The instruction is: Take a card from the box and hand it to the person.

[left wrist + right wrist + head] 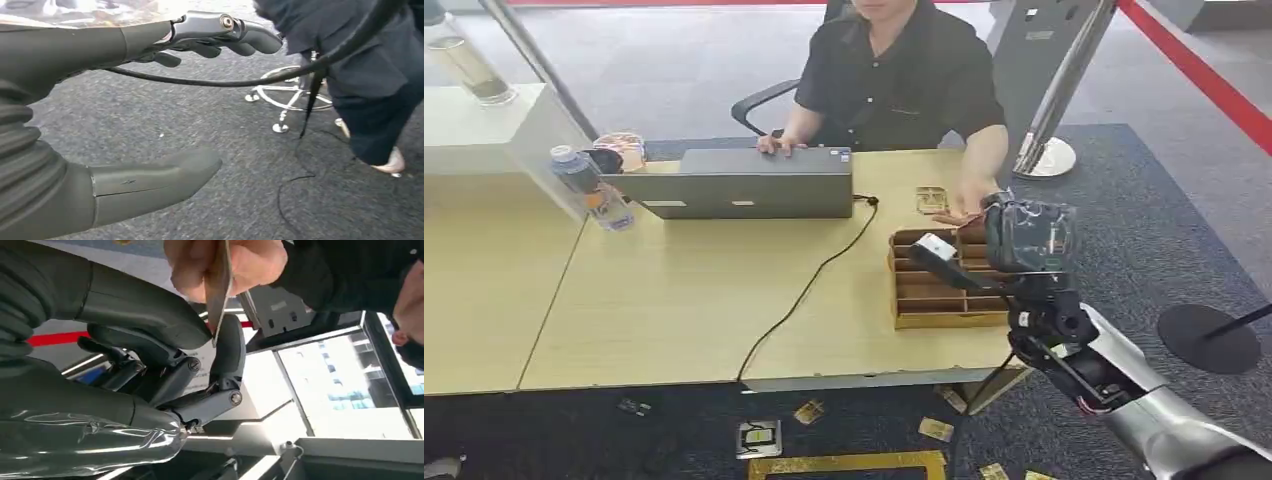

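While the left hand (165,100) hung low over the carpet with its fingers loosely apart around nothing, out of the way, the right hand (200,355) was raised at the right of the head view above the wooden box (936,296), presumably to bring the card (218,295) within reach. Its thumb and a finger pinched the card's lower edge, upper centre in the right wrist view. Beyond, the person's hand (225,262) already gripped the card's upper part, so the handover looked nearly done.
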Available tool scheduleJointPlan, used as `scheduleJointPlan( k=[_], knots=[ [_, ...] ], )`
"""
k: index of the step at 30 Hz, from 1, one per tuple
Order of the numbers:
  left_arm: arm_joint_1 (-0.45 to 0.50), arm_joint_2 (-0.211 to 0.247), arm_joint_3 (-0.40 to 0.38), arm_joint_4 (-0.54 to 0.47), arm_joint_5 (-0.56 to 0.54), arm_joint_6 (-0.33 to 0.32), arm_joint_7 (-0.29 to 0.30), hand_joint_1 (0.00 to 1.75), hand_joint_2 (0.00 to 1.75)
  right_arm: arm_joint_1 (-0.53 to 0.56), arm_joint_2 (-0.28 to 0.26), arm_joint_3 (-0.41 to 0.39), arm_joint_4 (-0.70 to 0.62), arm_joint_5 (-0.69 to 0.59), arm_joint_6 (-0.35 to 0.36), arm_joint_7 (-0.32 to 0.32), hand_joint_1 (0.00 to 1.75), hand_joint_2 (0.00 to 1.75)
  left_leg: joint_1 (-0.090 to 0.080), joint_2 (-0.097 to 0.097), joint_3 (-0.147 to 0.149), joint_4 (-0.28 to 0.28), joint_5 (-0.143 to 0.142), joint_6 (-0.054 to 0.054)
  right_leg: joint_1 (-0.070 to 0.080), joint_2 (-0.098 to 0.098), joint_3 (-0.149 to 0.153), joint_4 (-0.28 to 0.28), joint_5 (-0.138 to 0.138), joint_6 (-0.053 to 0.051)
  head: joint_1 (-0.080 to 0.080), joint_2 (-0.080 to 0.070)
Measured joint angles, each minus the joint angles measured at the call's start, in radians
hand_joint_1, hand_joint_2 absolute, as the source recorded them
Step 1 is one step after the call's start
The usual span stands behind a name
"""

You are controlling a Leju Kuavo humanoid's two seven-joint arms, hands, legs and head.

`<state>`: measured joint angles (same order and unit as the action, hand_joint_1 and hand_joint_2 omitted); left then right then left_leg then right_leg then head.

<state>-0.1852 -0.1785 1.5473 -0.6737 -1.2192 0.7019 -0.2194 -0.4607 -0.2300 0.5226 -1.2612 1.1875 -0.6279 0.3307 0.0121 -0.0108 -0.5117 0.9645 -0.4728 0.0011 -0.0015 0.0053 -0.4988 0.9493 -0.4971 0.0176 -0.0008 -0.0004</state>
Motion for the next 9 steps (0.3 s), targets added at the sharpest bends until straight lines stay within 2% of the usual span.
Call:
scheduleJointPlan(
  k=[7, 9],
  knots=[
    [0.001, -0.002, 0.000, 0.000, -0.002, 0.000, 0.032, 0.00, 1.75, -0.022, 0.013, 0.016, 0.082, 0.019, 0.003, 0.021, 0.00, 1.75, 0.000, 0.000, 0.000, 0.000, 0.000, 0.000, 0.000, 0.000, 0.000, 0.000, 0.000, 0.000, 0.000, 0.000],
    [0.002, -0.002, 0.000, 0.000, 0.002, 0.000, 0.041, 0.00, 1.75, -0.018, 0.013, 0.016, 0.089, 0.021, 0.014, 0.050, 0.00, 1.75, 0.000, 0.000, 0.000, 0.000, 0.000, 0.000, 0.000, 0.000, 0.000, 0.000, 0.000, 0.000, 0.001, 0.000]
  ],
)
